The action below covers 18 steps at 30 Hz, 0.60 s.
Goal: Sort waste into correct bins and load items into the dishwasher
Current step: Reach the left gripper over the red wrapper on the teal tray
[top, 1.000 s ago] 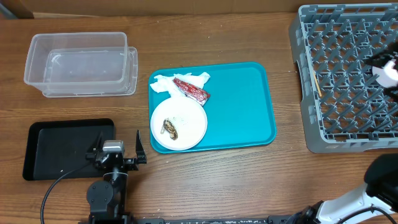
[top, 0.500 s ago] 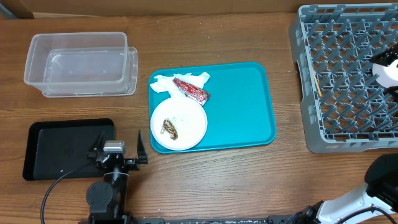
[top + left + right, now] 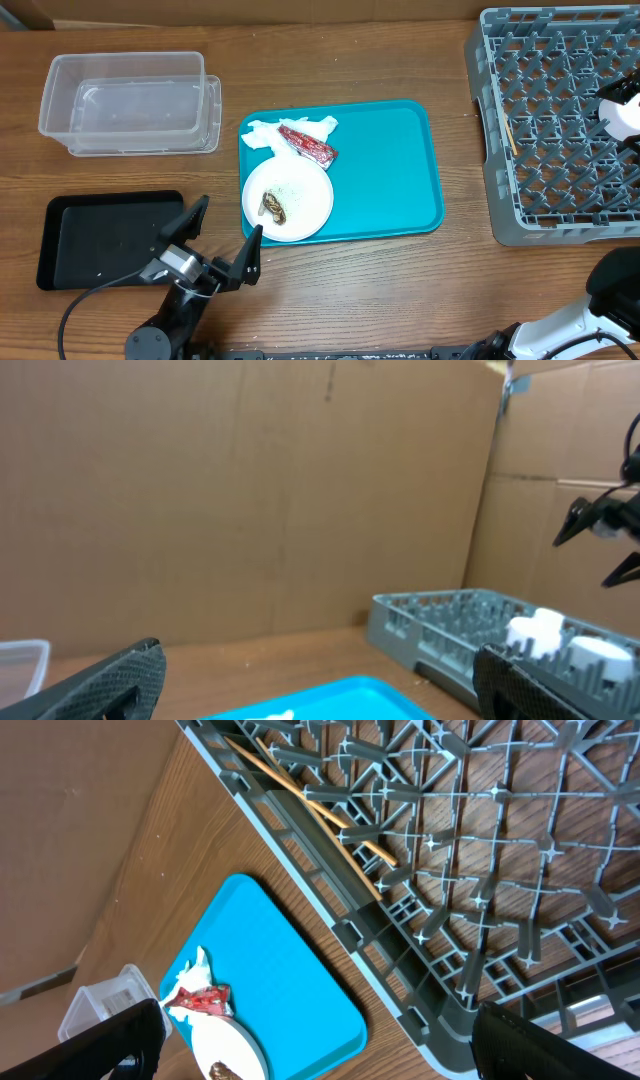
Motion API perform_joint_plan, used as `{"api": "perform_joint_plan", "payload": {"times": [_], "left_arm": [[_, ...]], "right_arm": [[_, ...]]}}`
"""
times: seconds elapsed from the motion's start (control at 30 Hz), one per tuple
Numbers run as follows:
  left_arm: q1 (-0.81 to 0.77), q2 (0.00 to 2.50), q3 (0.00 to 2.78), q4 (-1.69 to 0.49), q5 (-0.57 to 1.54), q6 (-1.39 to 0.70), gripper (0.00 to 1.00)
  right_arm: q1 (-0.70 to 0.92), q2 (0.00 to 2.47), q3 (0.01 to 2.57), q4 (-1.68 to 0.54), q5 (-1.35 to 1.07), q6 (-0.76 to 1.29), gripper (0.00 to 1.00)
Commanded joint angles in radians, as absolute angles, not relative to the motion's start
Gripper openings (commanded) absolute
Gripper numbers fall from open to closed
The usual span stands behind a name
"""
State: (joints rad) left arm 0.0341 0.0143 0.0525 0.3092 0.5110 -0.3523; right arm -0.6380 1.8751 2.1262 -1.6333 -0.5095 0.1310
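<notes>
On the white plate [image 3: 306, 196] lies a brown scrap [image 3: 272, 207]

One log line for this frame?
left claw: open, near plate | right claw: open, above rack | scrap: on plate | napkin, wrapper: on teal tray | chopsticks: in rack

The left end effector [image 3: 225, 228] has black fingers [image 3: 193, 216] and a silver base [image 3: 164, 268].
</notes>
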Motion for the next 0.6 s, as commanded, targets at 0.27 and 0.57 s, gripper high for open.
{"api": "perform_joint_plan", "payload": {"times": [0.27,0.57], "left_arm": [[0.031,0.762,1.026,-0.54,0.583,-0.004,1.0],[-0.052,1.383,1.61,-0.888,0.781,-0.162,1.0]], "right_arm": [[-0.635,1.87,2.132,-1.628,-0.517,0.134,1.0],[-0.635,1.87,2.132,-1.628,-0.517,0.134,1.0]]}}
